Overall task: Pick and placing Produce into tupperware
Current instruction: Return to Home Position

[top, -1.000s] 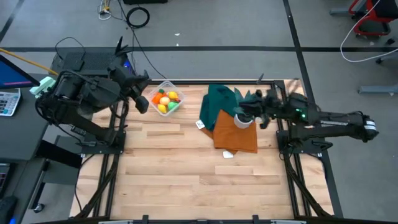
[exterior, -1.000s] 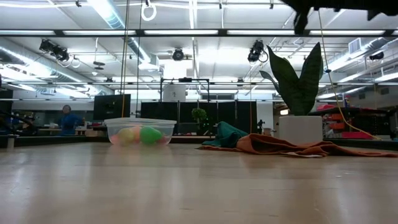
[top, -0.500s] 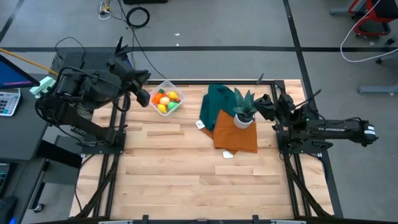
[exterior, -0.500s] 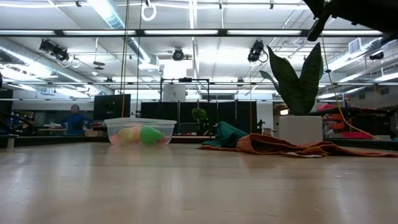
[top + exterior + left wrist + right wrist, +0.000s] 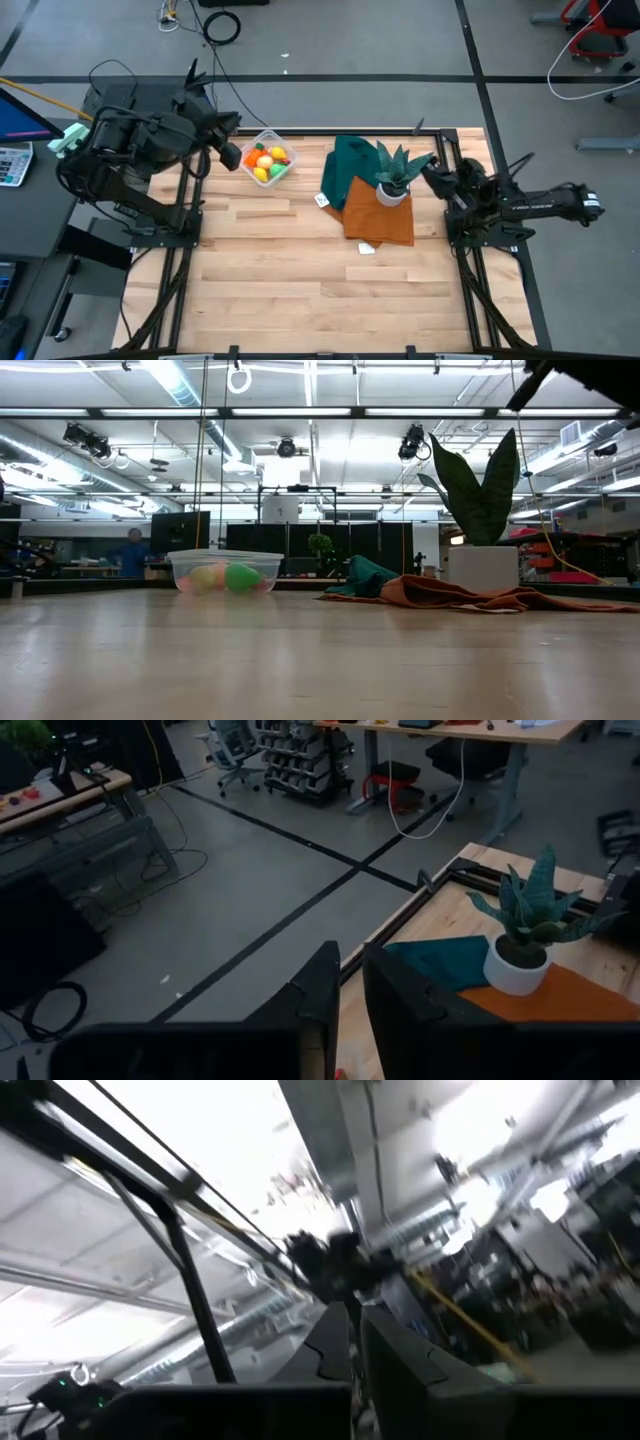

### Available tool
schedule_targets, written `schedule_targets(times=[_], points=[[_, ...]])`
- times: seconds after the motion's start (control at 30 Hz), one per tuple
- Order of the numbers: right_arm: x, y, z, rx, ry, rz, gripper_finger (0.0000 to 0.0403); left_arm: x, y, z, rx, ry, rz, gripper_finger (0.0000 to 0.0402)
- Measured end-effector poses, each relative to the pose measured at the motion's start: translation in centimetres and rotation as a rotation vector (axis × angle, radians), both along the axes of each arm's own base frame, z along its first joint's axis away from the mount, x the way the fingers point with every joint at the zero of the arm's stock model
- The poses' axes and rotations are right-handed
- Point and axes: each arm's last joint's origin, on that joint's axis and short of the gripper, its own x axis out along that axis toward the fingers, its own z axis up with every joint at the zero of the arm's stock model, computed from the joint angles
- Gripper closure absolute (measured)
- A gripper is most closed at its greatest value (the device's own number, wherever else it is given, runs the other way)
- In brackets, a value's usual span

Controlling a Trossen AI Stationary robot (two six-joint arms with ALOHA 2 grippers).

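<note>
The right gripper (image 5: 436,174) has drawn back from the potted plant (image 5: 392,172) to the right edge of the table (image 5: 300,270), its fingers pinched nearly closed and empty. The left gripper (image 5: 229,156), likewise narrow and empty, hangs just beside the clear container (image 5: 289,150), which holds the toy fruit (image 5: 264,161) near the table's far edge.

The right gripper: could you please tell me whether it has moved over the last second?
Yes. The right gripper has drawn back rightward in the high view, from above the potted plant to its right side.
</note>
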Motion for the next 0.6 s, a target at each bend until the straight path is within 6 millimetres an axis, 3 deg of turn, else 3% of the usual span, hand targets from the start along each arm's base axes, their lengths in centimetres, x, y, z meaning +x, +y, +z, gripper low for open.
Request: schedule_targets(times=[0.23, 0.6], points=[[-2.3, 0.1, 0.8, -0.043, -0.101, -0.044, 0.0403, 0.0, 0.5, 0.0, 0.0, 0.001, 0.026, 0.0352], [-4.3, 0.0, -0.1, -0.041, -0.018, -0.099, 0.0403, 0.0, 0.7, 0.0, -0.007, 0.017, 0.004, 0.0354]])
